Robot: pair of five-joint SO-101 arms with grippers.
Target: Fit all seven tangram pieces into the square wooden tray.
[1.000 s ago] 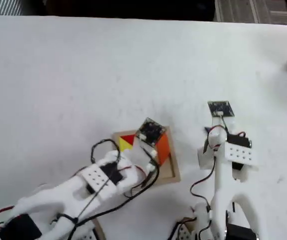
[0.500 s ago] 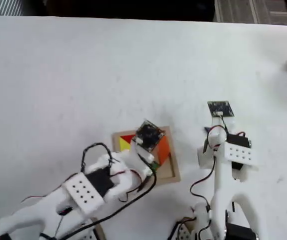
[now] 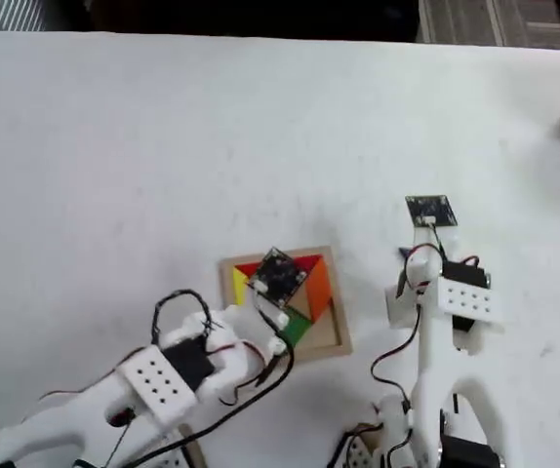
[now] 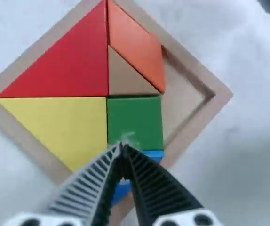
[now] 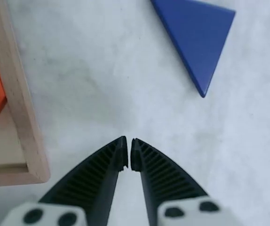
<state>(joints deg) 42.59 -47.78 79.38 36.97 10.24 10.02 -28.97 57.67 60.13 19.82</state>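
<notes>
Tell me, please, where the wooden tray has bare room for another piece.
Bare floor: the tray corner bordered by the orange piece, green square and rim. The red triangle and yellow triangle crowd the other side.

The left arm (image 3: 163,375) lies diagonally, the left pincer (image 4: 123,150) closed with tips meeting. The right arm (image 3: 446,331) extends straight forward, the right pincer (image 5: 128,155) likewise closed.

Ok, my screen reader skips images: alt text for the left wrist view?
The shut left gripper points where the green square meets a blue piece in the wooden tray. A red triangle, yellow triangle, orange piece and tan triangle lie inside, beside one bare gap.
</notes>
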